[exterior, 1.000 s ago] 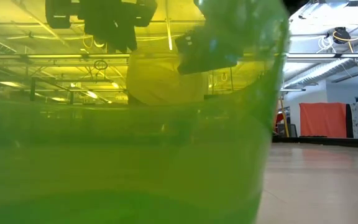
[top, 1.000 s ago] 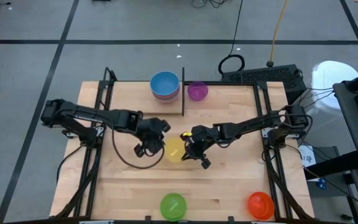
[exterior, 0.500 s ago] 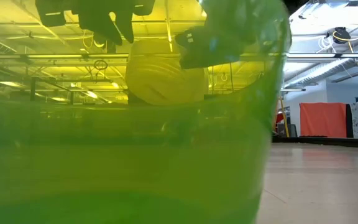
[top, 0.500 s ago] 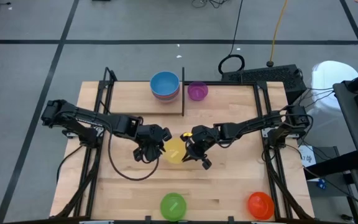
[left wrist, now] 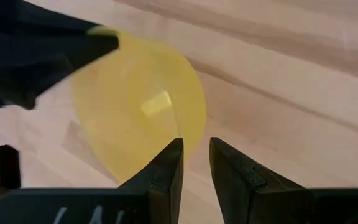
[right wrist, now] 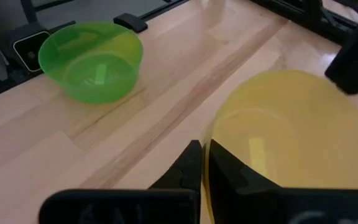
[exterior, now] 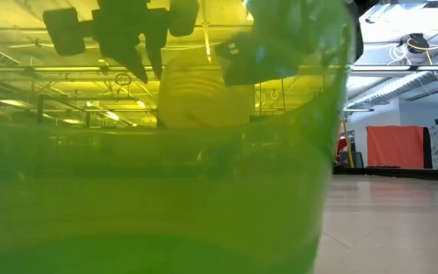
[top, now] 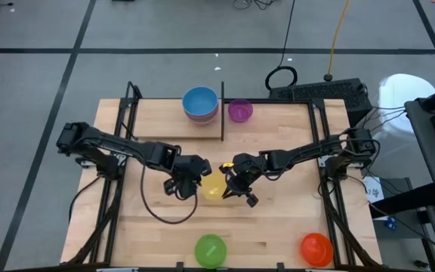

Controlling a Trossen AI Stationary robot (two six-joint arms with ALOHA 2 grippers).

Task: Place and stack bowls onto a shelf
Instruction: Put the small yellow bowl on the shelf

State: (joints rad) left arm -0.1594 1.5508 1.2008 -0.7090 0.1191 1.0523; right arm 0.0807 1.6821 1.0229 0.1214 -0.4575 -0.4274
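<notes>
1. Where the two arms meet at mid-bench point(top: 278, 227), the right pincer point(top: 228, 175) is clamped on the rim of the tilted yellow bowl point(top: 213, 184), holding it off the wood.
2. Just beside that bowl's other side, the left pincer point(top: 189, 181) has its fingers point(left wrist: 166, 171) parted by a narrow gap, with the bowl's edge at the tips.
3. Blue bowl point(top: 200, 100) sits stacked on another at the shelf point(top: 222, 113); purple bowl point(top: 239, 110) stands beside.
4. Green bowl point(top: 211, 249) and orange bowl point(top: 316, 248) rest at the near edge.
</notes>
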